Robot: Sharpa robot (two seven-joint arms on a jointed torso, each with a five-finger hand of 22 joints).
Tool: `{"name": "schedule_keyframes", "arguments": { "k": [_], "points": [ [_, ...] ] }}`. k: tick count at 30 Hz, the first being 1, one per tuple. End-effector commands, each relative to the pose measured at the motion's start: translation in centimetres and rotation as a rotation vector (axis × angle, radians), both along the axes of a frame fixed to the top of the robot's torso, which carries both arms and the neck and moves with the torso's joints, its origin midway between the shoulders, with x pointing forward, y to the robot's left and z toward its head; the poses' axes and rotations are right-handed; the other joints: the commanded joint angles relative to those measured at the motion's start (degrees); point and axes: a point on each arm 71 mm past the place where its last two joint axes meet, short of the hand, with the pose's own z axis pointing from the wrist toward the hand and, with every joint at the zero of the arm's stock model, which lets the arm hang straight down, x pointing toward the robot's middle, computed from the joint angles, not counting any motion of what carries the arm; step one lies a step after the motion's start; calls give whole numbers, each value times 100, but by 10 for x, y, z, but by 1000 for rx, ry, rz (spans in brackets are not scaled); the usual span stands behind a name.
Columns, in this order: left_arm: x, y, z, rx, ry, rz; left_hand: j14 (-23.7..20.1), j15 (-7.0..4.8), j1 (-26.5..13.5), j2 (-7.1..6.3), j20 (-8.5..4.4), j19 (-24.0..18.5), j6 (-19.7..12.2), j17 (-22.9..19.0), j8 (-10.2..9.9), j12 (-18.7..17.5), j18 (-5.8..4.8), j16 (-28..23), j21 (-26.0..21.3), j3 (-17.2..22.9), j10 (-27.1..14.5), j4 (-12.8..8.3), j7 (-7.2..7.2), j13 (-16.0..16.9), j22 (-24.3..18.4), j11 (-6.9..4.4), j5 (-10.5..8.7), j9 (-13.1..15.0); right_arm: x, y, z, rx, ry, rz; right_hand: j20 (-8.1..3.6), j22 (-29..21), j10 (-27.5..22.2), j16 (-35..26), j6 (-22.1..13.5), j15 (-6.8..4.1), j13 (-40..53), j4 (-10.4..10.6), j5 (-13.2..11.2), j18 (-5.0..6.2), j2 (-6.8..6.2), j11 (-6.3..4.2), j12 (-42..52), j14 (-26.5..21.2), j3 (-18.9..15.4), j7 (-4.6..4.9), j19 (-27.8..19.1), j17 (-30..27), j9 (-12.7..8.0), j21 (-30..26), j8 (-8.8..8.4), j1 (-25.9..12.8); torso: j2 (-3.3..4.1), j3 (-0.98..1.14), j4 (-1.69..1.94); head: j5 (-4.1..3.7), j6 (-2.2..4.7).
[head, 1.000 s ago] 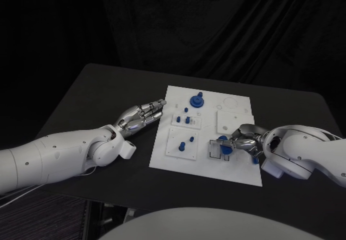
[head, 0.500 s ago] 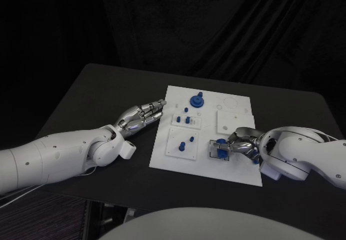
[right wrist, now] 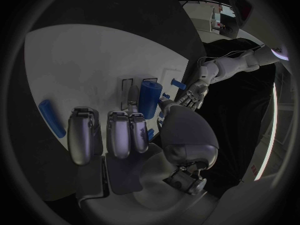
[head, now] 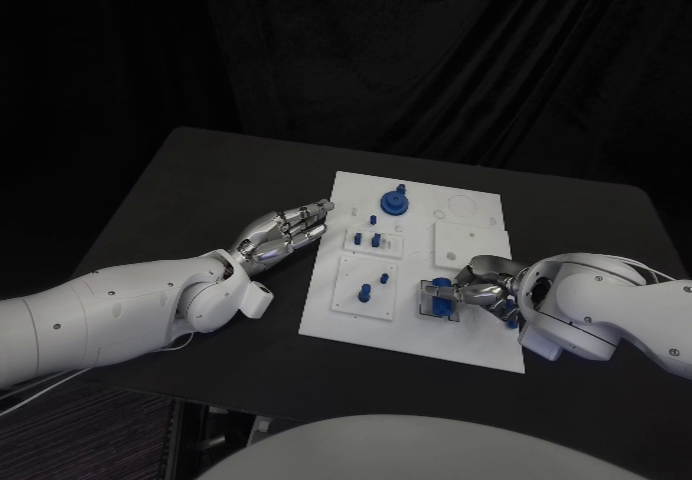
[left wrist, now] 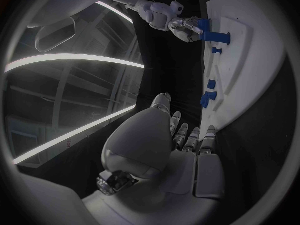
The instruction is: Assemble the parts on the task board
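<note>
So the blue cylinder part [right wrist: 149, 97], smooth and round, is pinched by the right hand [head: 479, 294] over the outlined slot on the flat white task board [head: 476, 340]. Its lower end is hidden. The left hand [head: 283, 232] rests empty beside the board, fingers loosely out.

matt white task board [head: 476, 330], matt black table [head: 202, 190]
</note>
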Motion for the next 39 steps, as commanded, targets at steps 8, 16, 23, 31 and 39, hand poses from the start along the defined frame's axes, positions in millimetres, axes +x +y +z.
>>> {"name": "schedule_keyframes", "arguments": {
  "k": [8,16,23,31,39],
  "points": [
    [-1,-2,-1,-16,1,-17,-13,59,-10,75,55,-12,-1,-6,40,3,8,-21,7,34,-19,-7,48,3,4,19,9,8,-2,2,-1,-5,7,16,43,1301,618,-4,-16,56,1507,-13,0,19,-20,41,15,492,-93,-3,330,973,-1,-29,-18,-74,0,-1,5,4,-1],
    [-1,-2,-2,-14,5,-18,-13,70,-13,78,60,-12,2,-6,41,1,3,-21,7,39,-20,-8,60,2,4,12,8,9,-2,3,-1,4,0,19,42,1301,618,0,43,50,1507,-13,4,19,-40,30,15,494,-230,-18,331,979,44,-30,30,-125,-2,-1,1,17,-1],
    [-2,-1,-3,-12,10,-19,-13,81,-18,80,65,-11,5,-6,42,-1,-2,-21,7,42,-21,-8,69,2,4,7,0,9,-1,2,2,27,-27,7,25,1305,618,7,80,29,1507,1,7,18,52,6,15,496,-455,-46,337,991,149,-25,132,-338,0,0,-4,33,-1],
    [-2,0,-3,-12,9,-16,-13,89,-25,82,68,-11,6,-6,42,0,-7,-21,7,45,-22,-6,74,2,5,7,-10,9,-3,-2,11,80,-136,2,6,1319,618,32,89,9,1507,-29,14,8,110,-19,15,508,-593,-74,358,1041,266,11,255,-215,-1,1,3,57,-1],
    [-3,2,-3,-10,8,-11,-13,93,-27,81,70,-8,14,-6,43,7,-12,-21,8,49,-20,-10,70,3,10,10,5,10,-7,-23,35,89,-219,-27,-11,1324,618,36,40,-8,1507,-38,14,4,131,-37,15,508,-681,-93,366,1044,375,24,358,67,2,2,3,21,-1]
  ]
}}
